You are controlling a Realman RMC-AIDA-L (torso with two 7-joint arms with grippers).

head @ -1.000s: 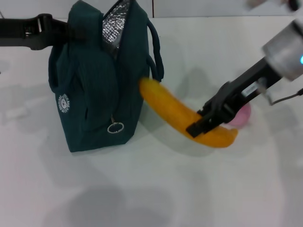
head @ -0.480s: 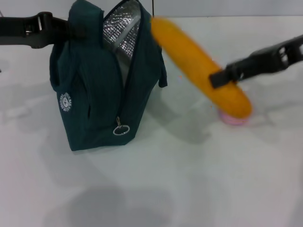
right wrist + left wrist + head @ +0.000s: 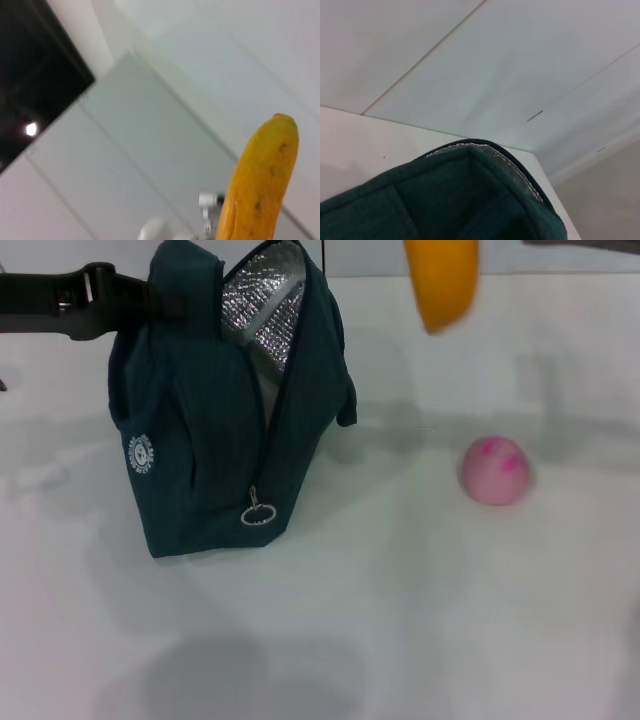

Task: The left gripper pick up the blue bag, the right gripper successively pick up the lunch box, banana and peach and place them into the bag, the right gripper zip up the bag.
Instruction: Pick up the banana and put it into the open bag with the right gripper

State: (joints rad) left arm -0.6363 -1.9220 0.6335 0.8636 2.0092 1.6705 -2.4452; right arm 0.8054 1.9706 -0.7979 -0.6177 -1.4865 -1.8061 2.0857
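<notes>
Mid-task: dark teal fabric bag (image 3: pixel 215 430) held open on tabletop (image 3: pixel 400 620) by left hand (image 3: pixel 150 302), yellow banana (image 3: pixel 443 280) airborne, held by right hand, pink round peach (image 3: pixel 494 470) and zipping pending.

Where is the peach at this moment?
In the head view the peach sits on the white table on the robot's right, apart from the blue bag and below the lifted banana.

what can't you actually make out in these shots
- Right pincer: beyond the head view's top edge; only the banana tip hangs into frame.
- Lunch box: unseen; the blue bag walls hide the inside.
- Left pincer: its fingers are hidden behind the bag's top.
- Peach: fully visible on the table.
</notes>
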